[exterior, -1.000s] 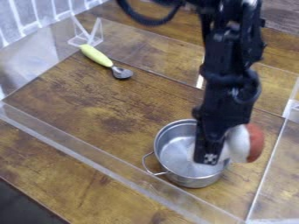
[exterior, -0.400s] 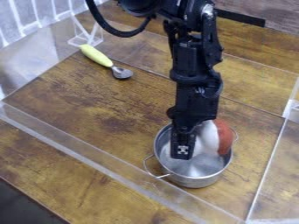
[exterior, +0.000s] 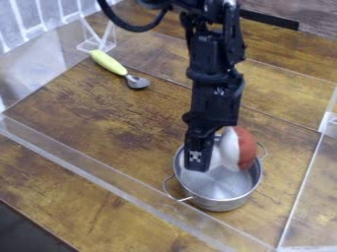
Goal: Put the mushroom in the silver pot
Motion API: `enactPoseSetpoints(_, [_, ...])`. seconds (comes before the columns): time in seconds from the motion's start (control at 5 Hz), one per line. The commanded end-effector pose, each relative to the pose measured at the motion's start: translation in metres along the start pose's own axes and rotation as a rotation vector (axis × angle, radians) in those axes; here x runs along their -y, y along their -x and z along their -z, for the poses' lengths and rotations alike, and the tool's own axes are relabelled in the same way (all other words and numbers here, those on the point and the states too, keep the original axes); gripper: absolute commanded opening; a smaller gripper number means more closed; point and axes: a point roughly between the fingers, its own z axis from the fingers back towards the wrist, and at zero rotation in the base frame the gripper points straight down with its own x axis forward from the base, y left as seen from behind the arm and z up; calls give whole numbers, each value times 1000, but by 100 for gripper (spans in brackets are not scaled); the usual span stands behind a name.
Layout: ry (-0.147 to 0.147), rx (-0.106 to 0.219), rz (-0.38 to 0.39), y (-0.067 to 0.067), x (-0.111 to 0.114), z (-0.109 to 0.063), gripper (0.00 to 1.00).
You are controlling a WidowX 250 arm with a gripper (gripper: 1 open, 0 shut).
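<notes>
Partly covered by the near tool [exterior: 200,164] tip, the mushroom [exterior: 234,147] hangs over the silver pot [exterior: 198,194].

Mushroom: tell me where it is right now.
In the camera view the mushroom is lower right of centre, held in the shut tool just above the pot, over its right half, far from the spoon at upper left.

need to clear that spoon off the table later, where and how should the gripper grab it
Grip the spoon across its yellow handle, coming straight down from above. It lies flat on the wooden table, apart from the pot, so nothing crowds it. The handle is long and narrow, running diagonally up-left from the metal bowl, so turn the jaws crosswise to it. The bowl end looks wider, likely a poorer hold.
</notes>
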Motion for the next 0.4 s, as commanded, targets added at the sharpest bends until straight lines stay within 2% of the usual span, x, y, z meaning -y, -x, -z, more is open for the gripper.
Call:
enactPoseSetpoints(0.0, [-71, 27, 34, 5, -14, -28, 0])
enactPoseSetpoints(0.2, [-67, 13, 72, 9, -20, -27, 0])
